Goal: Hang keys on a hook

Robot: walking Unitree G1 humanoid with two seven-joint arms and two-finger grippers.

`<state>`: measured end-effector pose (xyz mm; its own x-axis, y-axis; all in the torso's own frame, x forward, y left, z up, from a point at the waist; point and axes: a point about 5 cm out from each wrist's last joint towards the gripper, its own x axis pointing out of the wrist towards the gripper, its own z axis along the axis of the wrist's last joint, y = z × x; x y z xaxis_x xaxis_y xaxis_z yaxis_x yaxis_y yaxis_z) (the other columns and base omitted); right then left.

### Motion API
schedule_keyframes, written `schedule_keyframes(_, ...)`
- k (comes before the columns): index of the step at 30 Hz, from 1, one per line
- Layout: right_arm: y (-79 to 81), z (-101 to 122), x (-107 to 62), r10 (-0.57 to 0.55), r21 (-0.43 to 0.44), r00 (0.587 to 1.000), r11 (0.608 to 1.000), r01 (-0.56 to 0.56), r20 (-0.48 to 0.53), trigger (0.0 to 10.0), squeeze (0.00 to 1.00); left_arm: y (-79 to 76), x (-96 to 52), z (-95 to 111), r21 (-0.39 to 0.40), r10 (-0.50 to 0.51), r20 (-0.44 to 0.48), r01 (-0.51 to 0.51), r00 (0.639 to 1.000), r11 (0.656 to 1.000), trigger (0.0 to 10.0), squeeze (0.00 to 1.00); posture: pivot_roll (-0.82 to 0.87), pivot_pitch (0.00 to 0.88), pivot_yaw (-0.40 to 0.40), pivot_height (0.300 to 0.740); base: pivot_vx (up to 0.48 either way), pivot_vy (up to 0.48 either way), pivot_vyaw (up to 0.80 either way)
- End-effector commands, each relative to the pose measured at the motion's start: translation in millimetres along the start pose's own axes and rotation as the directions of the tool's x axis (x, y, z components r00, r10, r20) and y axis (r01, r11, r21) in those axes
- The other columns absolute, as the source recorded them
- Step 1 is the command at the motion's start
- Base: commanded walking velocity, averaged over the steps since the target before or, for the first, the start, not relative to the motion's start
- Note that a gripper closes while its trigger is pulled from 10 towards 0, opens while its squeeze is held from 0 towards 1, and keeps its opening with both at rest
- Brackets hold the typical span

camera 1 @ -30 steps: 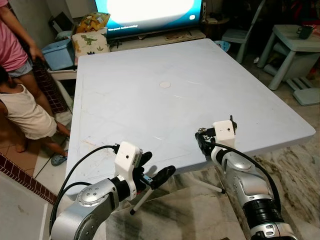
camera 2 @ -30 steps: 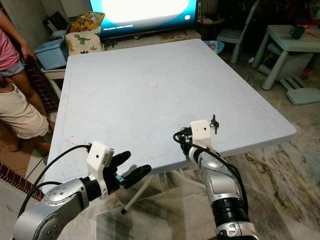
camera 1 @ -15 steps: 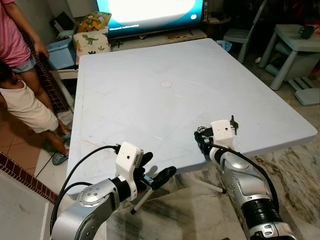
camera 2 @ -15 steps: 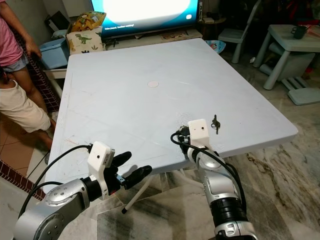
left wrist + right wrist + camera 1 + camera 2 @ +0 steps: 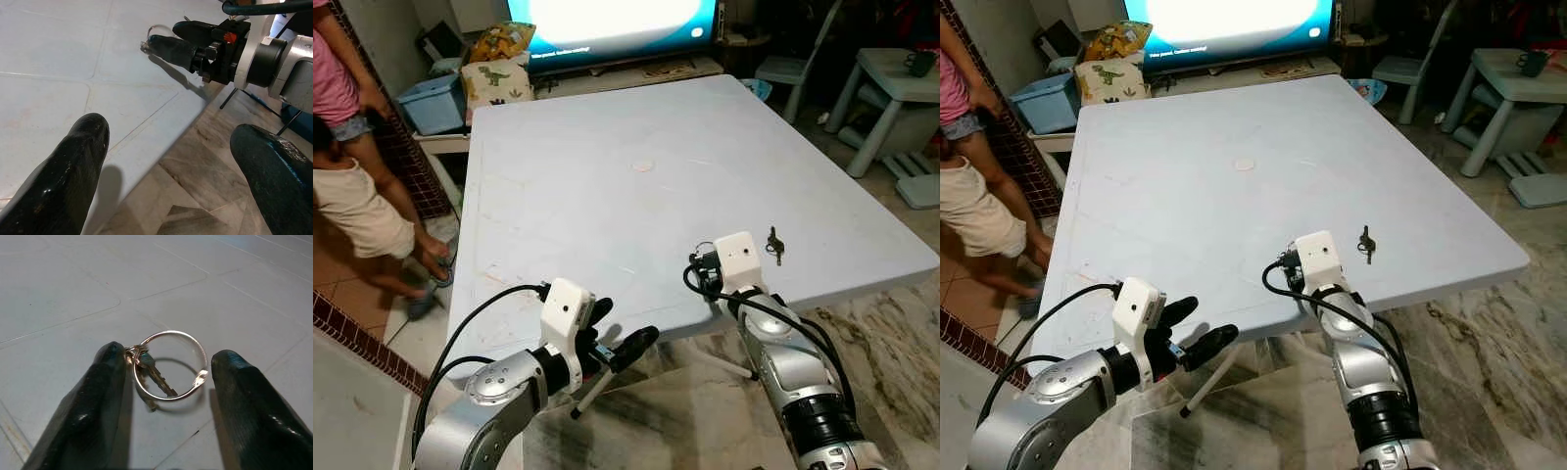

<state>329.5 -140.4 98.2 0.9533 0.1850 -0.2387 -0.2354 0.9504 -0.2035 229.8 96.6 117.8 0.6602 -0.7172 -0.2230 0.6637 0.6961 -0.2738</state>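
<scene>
Pale blue tabletop (image 5: 607, 196) fills mid-frame; TV screen (image 5: 607, 20) glowing at top edge. Right gripper (image 5: 166, 382) low over tabletop near front edge, fingers (image 5: 98, 396) gripping the key ring (image 5: 168, 364) from either side, keys hanging. Second key (image 5: 773, 244) just right of that wrist. Left gripper (image 5: 619, 338) lower left, fingers spread, empty, beyond tabletop edge.

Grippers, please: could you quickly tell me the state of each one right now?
Left gripper: open, holding nothing, at the table's near edge.
Right gripper: holding the key ring, clamped between its fingertips.
</scene>
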Motion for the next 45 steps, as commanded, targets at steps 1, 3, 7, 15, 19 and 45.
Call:
schedule_keyframes(1, 0.1, 8.8, 1.3, -0.003, -0.016, 1.0, 1.0, 0.003, 0.027, 10.0, 0.83, 0.3, -1.1, 2.6, 0.027, 0.0, 0.001, 0.0, 1.0, 1.0, 10.0, 0.0, 0.05, 0.058, 0.064, 0.74, 0.0, 0.0, 0.0)
schedule_keyframes(3, -0.3, 9.4, 1.9, -0.004, -0.017, 1.0, 1.0, 0.005, 0.027, 10.0, 0.47, 0.2, -1.1, 2.3, 0.028, -0.001, 0.0, 0.001, 1.0, 1.0, 10.0, 0.0, 0.05, 0.058, 0.064, 0.74, 0.0, 0.0, 0.0)
schedule_keyframes(7, 2.6, 10.3, 2.6, 0.013, -0.018, 1.0, 1.0, -0.013, 0.02, 10.0, 0.0, 0.5, -0.2, 2.2, 0.031, -0.001, -0.003, 0.001, 1.0, 1.0, 10.0, 0.0, 0.05, 0.057, 0.064, 0.74, 0.0, 0.0, 0.0)
schedule_keyframes(15, 7.2, 9.8, 1.3, 0.031, -0.013, 0.999, 0.999, -0.031, 0.018, 10.0, 0.0, 0.0, 0.0, 1.6, 0.031, -0.002, -0.005, 0.003, 1.0, 1.0, 10.0, 0.0, 0.05, 0.059, 0.065, 0.74, 0.0, 0.0, 0.0)
schedule_keyframes(19, 12.5, 12.4, 3.8, 0.094, -0.01, 0.995, 0.996, -0.093, 0.025, 10.0, 0.0, -0.5, 0.1, 1.2, 0.029, -0.004, -0.007, 0.005, 1.0, 1.0, 10.0, 0.0, 0.05, 0.059, 0.065, 0.74, 0.0, 0.0, 0.0)
schedule_keyframes(45, 23.8, 1.5, 11.5, 0.201, 0.009, 0.977, 0.98, -0.201, -0.076, 1.5, 0.0, -1.6, 0.9, 1.0, 0.034, -0.005, -0.007, 0.005, 1.0, 0.999, 10.0, 0.0, 0.05, 0.058, 0.06, 0.74, 0.0, 0.0, 0.0)
